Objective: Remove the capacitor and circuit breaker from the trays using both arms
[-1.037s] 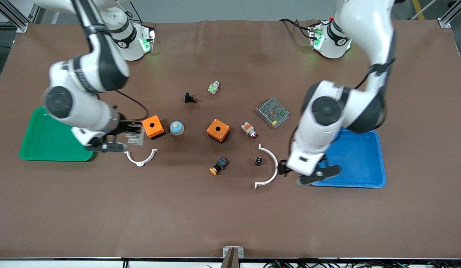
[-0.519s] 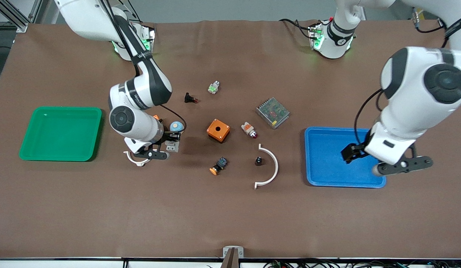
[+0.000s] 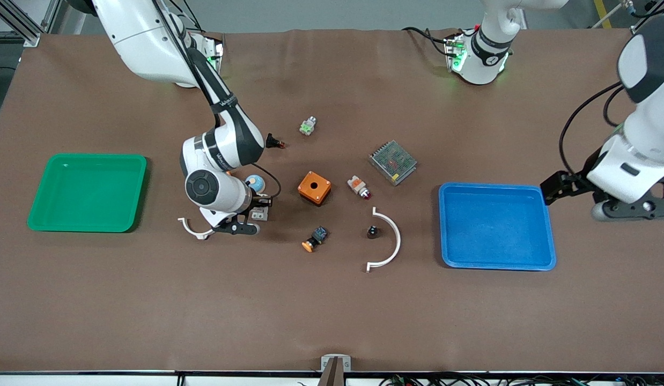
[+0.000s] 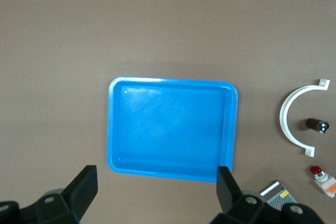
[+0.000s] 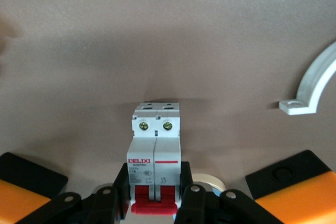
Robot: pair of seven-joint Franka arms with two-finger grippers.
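Observation:
The breaker (image 5: 154, 153), a white-grey block with red levers, sits between the fingers of my right gripper (image 5: 154, 184), which is shut on it. In the front view this gripper (image 3: 258, 207) is beside a blue-cream knob (image 3: 254, 182). The capacitor (image 3: 373, 231), a tiny black cylinder, stands on the table inside a white half ring (image 3: 392, 244). It also shows in the left wrist view (image 4: 317, 125). My left gripper (image 3: 555, 187) is open and empty, just off the blue tray (image 3: 495, 260) at the left arm's end. Its fingers (image 4: 84, 184) stand wide apart.
A green tray (image 3: 88, 225) lies at the right arm's end. On the mat are an orange box (image 3: 314, 187), a white-orange part (image 3: 359, 186), a black-blue part with orange cap (image 3: 314, 238), a mesh-topped metal box (image 3: 392, 162), a black button part (image 3: 274, 142) and a second half ring (image 3: 195, 229).
My right arm has carried the breaker from beside the green tray toward the table's middle. My left arm has swung from beside the capacitor, across the blue tray, to its outer edge.

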